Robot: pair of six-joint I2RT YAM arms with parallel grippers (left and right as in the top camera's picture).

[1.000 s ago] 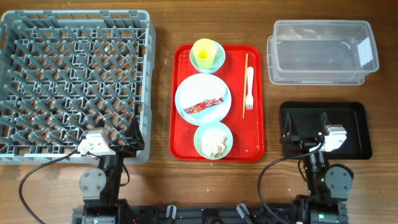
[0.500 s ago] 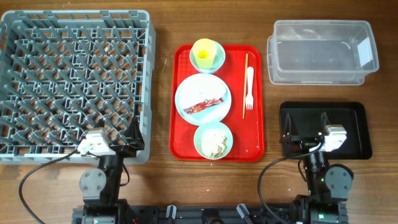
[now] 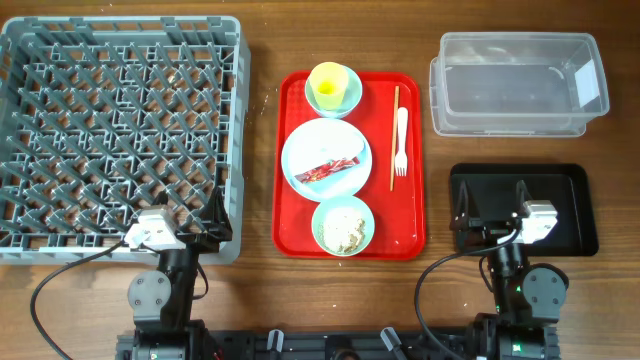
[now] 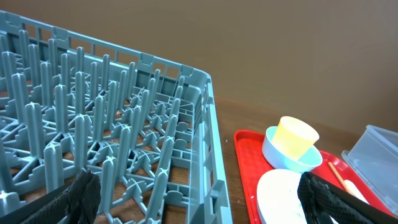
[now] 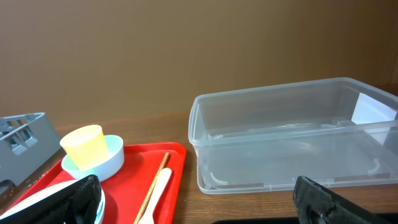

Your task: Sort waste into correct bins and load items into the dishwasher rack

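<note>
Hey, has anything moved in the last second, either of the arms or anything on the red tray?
Nothing visibly changed. The left gripper by the dishwasher rack and the right gripper over the black tray kept still, fingers open and empty. Everything on the red tray lies where it was.

You had brown wooden table [image 3: 260, 60] under everything. Four things sat directly on it, none touching another.
- Grey dishwasher rack [image 3: 118, 130]: 9 to 10 o'clock, filled left side.
- Red tray [image 3: 405, 215]: centre, long side ran 12 to 6, just beside rack, strip of bare wood between.
- Clear tub [image 3: 515, 85]: 2 o'clock, apart from red tray.
- Black tray [image 3: 570, 205]: 4 o'clock, at tub's 6, narrow gap of wood between them.
</note>
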